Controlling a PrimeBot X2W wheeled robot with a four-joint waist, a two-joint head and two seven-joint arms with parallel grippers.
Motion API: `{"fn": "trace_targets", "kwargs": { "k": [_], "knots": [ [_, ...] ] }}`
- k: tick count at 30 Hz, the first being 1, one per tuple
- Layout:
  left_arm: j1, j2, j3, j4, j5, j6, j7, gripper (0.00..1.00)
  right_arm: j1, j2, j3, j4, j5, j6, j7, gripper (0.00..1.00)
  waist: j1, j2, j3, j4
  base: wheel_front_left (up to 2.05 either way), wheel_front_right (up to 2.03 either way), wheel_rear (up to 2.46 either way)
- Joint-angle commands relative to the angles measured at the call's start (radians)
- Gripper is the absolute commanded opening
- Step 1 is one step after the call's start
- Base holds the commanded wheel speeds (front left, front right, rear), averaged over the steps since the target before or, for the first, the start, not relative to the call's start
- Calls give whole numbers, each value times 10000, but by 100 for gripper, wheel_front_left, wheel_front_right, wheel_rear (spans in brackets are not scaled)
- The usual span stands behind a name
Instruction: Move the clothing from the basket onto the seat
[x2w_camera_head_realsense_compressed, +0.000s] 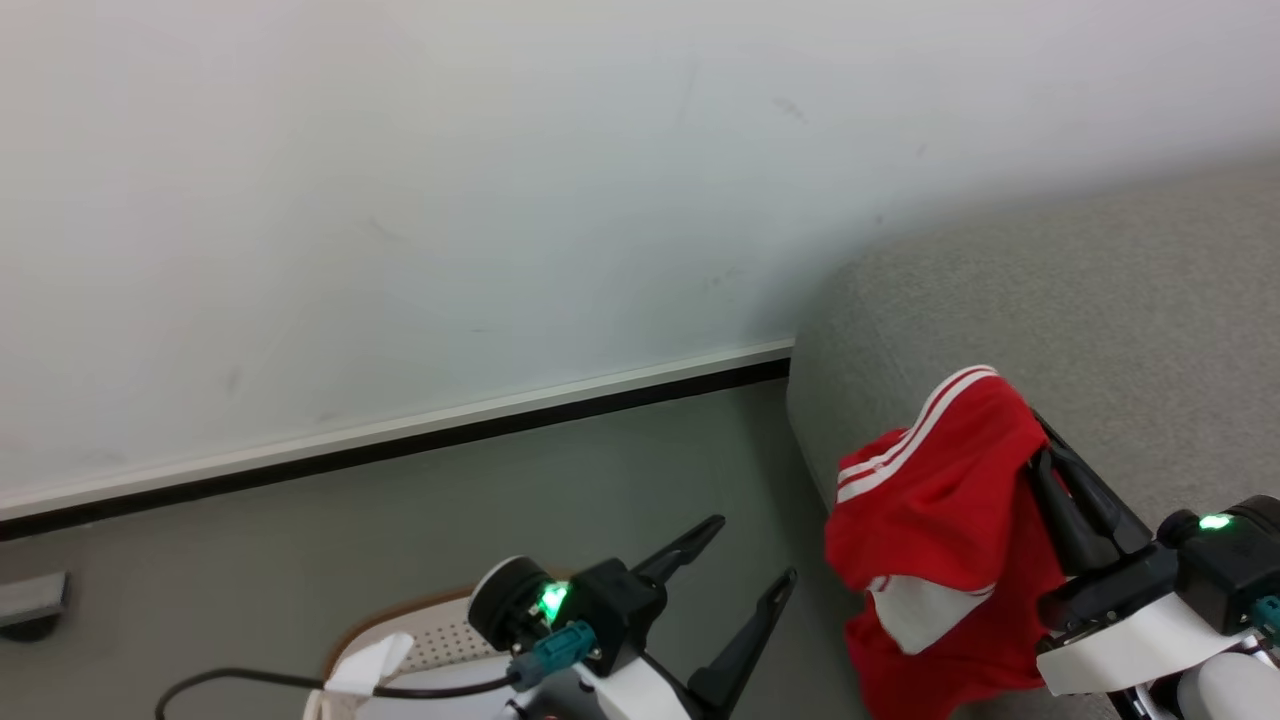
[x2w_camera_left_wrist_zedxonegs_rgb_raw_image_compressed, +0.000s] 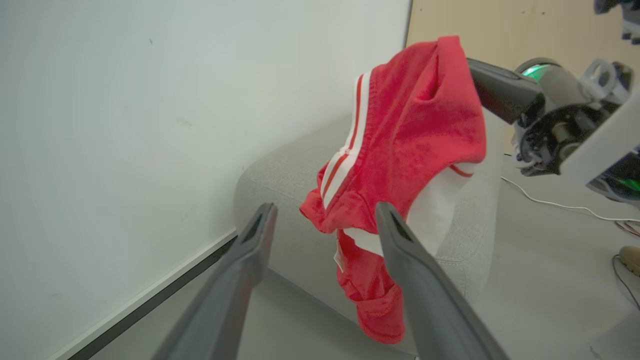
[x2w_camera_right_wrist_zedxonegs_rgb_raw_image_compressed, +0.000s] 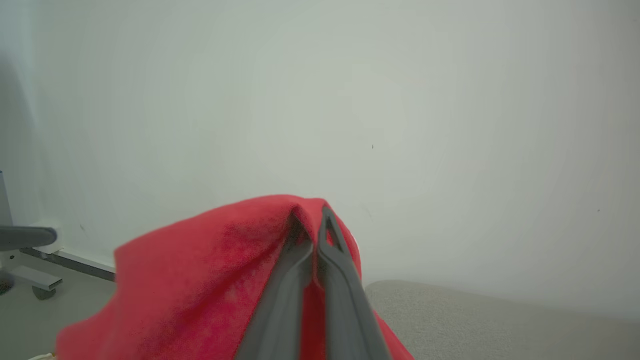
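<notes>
A bright red garment with white stripes (x2w_camera_head_realsense_compressed: 940, 520) hangs from my right gripper (x2w_camera_head_realsense_compressed: 1025, 420), which is shut on its top fold. It dangles over the left edge of the grey seat (x2w_camera_head_realsense_compressed: 1100, 300). In the right wrist view the two fingers (x2w_camera_right_wrist_zedxonegs_rgb_raw_image_compressed: 320, 260) pinch the red cloth (x2w_camera_right_wrist_zedxonegs_rgb_raw_image_compressed: 210, 270) together, with the seat (x2w_camera_right_wrist_zedxonegs_rgb_raw_image_compressed: 475, 315) below. My left gripper (x2w_camera_head_realsense_compressed: 750, 552) stands open and holds nothing, left of the garment and above the floor. Its wrist view looks between its spread fingers (x2w_camera_left_wrist_zedxonegs_rgb_raw_image_compressed: 400, 240) at the hanging garment (x2w_camera_left_wrist_zedxonegs_rgb_raw_image_compressed: 415, 125). The basket's brown rim (x2w_camera_head_realsense_compressed: 400, 610) peeks out at the bottom left.
A white wall with a dark baseboard (x2w_camera_head_realsense_compressed: 500, 420) runs behind the grey floor (x2w_camera_head_realsense_compressed: 300, 540). A black cable (x2w_camera_head_realsense_compressed: 250, 680) loops by the basket. A white cable (x2w_camera_left_wrist_zedxonegs_rgb_raw_image_compressed: 550, 202) lies on the floor past the seat. A caster foot (x2w_camera_right_wrist_zedxonegs_rgb_raw_image_compressed: 30, 280) stands at the wall.
</notes>
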Motion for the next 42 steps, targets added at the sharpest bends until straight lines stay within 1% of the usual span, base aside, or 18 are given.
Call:
{"fn": "trace_targets", "kwargs": {
  "k": [1,5,8,13,17,18,20,23,25,26,30,32,36,39,42],
  "knots": [
    [116,-53,-50,154,45,-25,-162,100,163,-32,-199,-167,-78,-23,34,0,0,-1,92,-426,0,0,0],
    [68,-265,-151,528,-38,-69,-415,100,293,-53,-689,-459,-227,-23,183,0,0,-1,212,-874,0,0,0],
    [-65,-322,-200,718,-46,-96,-499,100,391,47,-1018,-632,-261,-23,357,0,0,-1,370,-1136,0,0,0],
    [-308,-439,-261,940,-113,-191,-544,100,402,417,-1817,-761,-323,-23,671,0,0,-1,688,-1292,0,0,0],
    [-809,-458,-315,938,64,-296,-412,100,-30,798,-2486,-780,-389,-23,1006,0,0,-1,1400,-1170,0,0,0],
    [-809,-458,-315,938,64,-296,-412,100,-30,798,-2486,-780,-389,-23,1006,0,0,-1,1400,-1170,0,0,0],
    [-1111,-468,-343,892,149,-367,-306,100,-364,931,-2762,-696,-394,-23,1174,0,0,-1,1879,-1049,0,0,0],
    [-1562,-393,-355,868,242,-502,-160,100,-1240,1115,-3147,-428,-363,-23,1389,0,0,-1,2642,-850,0,0,0],
    [-1867,-310,-316,816,228,-570,-29,100,-2030,1342,-3624,-142,17,-23,1535,0,0,-1,3197,-698,0,0,0],
    [-2020,-263,-289,775,230,-610,31,100,-2442,1326,-3886,55,20,-23,1599,0,0,-1,3474,-600,0,0,0],
    [-2451,-88,-220,648,271,-715,193,100,-4272,1078,-4737,866,-296,-22,1858,0,0,-1,4348,-163,0,0,0],
    [-2648,56,-88,544,201,-720,316,100,-5252,785,-5375,1317,-321,-25,1986,0,0,-1,4751,19,0,0,0],
    [-3004,193,14,256,256,-731,463,100,-7031,-93,-6471,2287,-1083,-23,2351,0,0,-1,5438,491,0,0,0],
    [-3286,201,123,93,223,-691,519,100,-8290,-1120,-7295,2769,-1773,-25,2675,0,0,-1,5894,886,0,0,0],
    [-3369,180,239,-18,131,-616,459,100,-9272,-1734,-7973,3381,-2408,-23,2854,0,0,-1,6242,1168,0,0,0]
  ]
}}
